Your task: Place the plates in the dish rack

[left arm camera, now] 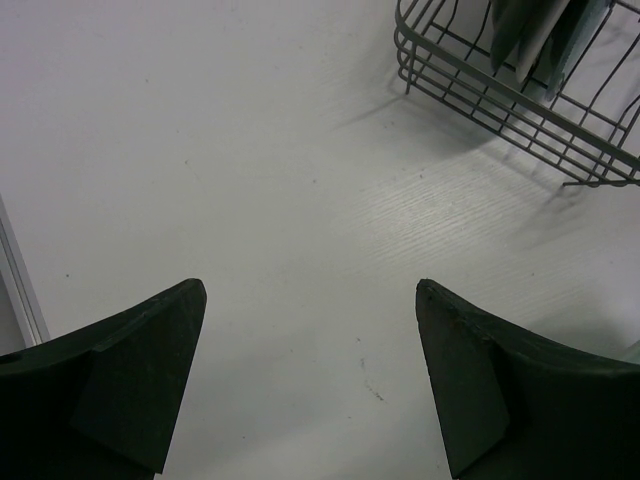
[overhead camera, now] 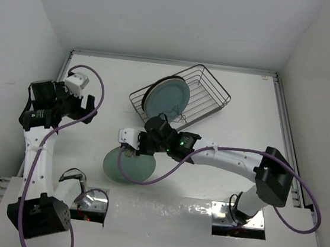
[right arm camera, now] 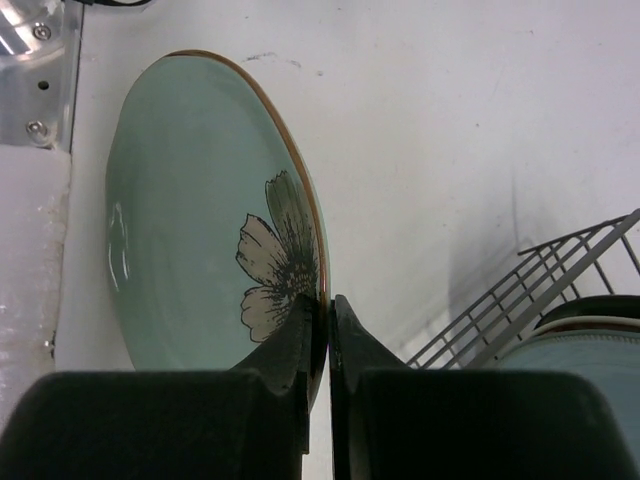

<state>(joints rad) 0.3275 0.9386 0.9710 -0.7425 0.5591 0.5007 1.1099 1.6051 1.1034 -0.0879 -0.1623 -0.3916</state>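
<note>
1. Black left gripper (left arm camera: 310, 290) hangs over the bare table (left arm camera: 200, 120), jaws wide apart, holding nothing.
2. Pale green plate (right arm camera: 200, 220) hangs tilted, face up, near the arms' bases. The right gripper (right arm camera: 328, 310) is clamped on its rim. I judge this the fourth plate's loading; next it needs tipping on edge.
3. Dish rack (overhead camera: 180, 98) runs diagonally, near-left to far-right. Three plates (overhead camera: 167, 97) stand at its left end, leaving slots rightward.
</note>
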